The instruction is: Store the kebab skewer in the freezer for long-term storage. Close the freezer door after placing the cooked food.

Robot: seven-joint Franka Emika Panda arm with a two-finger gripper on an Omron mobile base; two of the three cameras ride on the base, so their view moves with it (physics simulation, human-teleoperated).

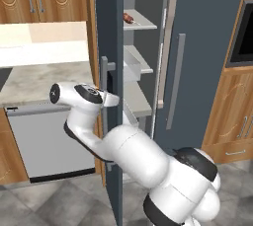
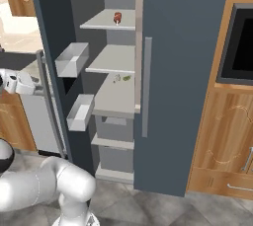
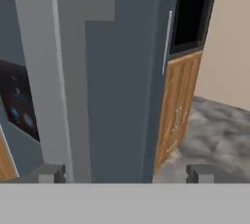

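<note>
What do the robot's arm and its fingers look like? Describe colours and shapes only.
The arm is glossy white, built from rounded, bulging segments with dark, nearly black bands at the joints. Its hand end is a white block with a dark cap. The gripper has two small, square, grey fingers. No cables are visible.

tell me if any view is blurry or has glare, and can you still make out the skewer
Left base view: sharp, flat even light, no glare; the kebab skewer reads as a small reddish blob on the top shelf. Right base view: equally clean, kebab skewer tiny, stick just visible. Hand view: soft and blurred, the freezer door close up, with the open gripper.
</note>
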